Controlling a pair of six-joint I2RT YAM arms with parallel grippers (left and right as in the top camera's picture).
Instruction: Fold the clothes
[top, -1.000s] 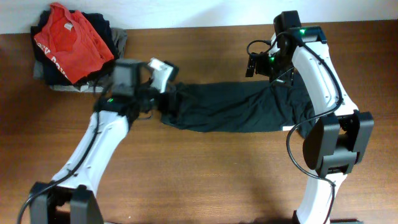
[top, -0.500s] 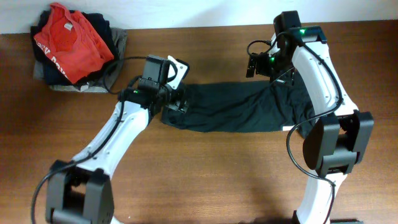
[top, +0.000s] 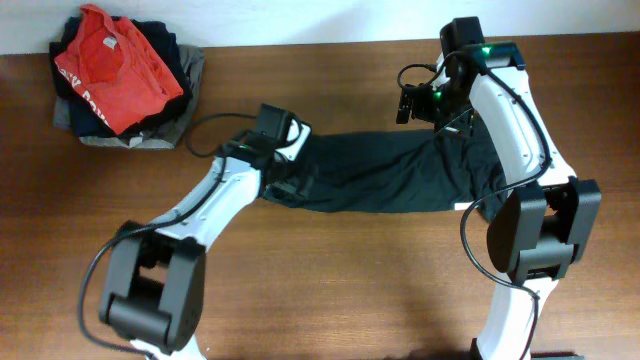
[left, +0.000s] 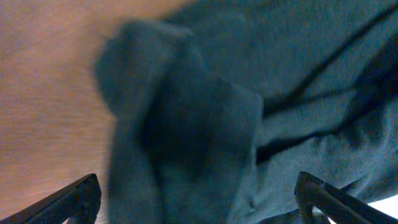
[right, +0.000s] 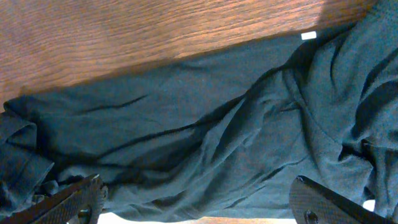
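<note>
The dark garment (top: 385, 172) lies as a long wrinkled band across the middle of the wooden table (top: 330, 290). My left gripper (top: 292, 172) is open right above its bunched left end, which fills the left wrist view (left: 186, 124). My right gripper (top: 412, 108) is open and empty above the garment's right part. The right wrist view shows the garment (right: 205, 130) spread below, with a small white mark (right: 308, 35) at its far edge. The fingers of both grippers stand wide apart with no cloth between them.
A pile of clothes with a red T-shirt (top: 112, 68) on top and a grey folded garment (top: 130, 138) beneath sits at the table's far left corner. A white wall edge runs along the back.
My left arm has come down toward the garment's left end. The right arm and the garment have not moved.
</note>
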